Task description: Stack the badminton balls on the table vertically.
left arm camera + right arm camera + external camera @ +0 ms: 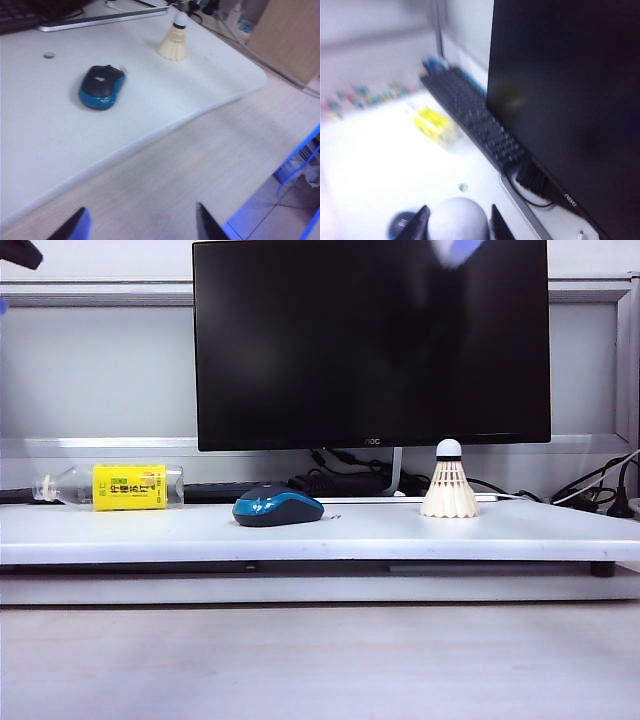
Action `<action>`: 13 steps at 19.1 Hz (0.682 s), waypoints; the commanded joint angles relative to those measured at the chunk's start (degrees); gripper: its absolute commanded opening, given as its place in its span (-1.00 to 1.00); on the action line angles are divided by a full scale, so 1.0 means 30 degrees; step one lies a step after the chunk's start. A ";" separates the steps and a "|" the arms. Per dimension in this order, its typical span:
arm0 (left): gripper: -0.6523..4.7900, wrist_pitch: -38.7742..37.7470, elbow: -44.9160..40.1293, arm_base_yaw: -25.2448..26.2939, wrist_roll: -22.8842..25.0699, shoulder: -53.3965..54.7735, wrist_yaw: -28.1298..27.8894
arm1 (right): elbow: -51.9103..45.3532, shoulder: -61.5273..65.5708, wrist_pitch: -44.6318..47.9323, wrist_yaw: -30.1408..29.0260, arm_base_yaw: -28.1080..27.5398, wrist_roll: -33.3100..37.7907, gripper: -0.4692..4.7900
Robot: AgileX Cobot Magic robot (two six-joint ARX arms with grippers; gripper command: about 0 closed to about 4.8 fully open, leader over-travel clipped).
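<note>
1. So, starting at the right gripper [456, 226]: in its wrist view the two dark fingers sit either side of a rounded white cork tip, so it looks to be pinching the second shuttlecock [457, 220]. The skirt is out of frame, so I can't say how it hangs.

2. In the exterior view that arm is only a bluish-white smear [455, 252] near the top edge, at about 1 o'clock from frame centre, high in front of the monitor [370, 340].

3. Left gripper [140, 222]: its fingers are spread wide with nothing between them, parked out over the lower wood-grain surface [200, 165], off the table's [45, 145] front edge.

4. Out from there, the standing shuttlecock [449, 484] is upright on the table, skirt down, cork up, at roughly 3 o'clock from the blue-black mouse [278, 508] and clear of it.

5. Further off, a bottle with a yellow label [128, 486] lies on its side at about 9 o'clock from the mouse.

6. Progress, my guess: one ball planted as the base, the other up in the air. What's left is lining it up over the standing cork, lowering it so the skirt slips over, and letting go.
</note>
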 commanded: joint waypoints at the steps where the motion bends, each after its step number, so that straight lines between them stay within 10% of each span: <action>1: 0.28 -0.0168 -0.0022 0.0000 0.0029 -0.0015 0.0124 | 0.0058 -0.1282 -0.0401 -0.1690 -0.1552 0.0284 -0.28; 13: 0.28 -0.0138 -0.0022 -0.0007 -0.0044 -0.0015 0.1610 | 0.0029 -0.7358 -0.0845 -0.1800 -0.4685 0.2164 -0.28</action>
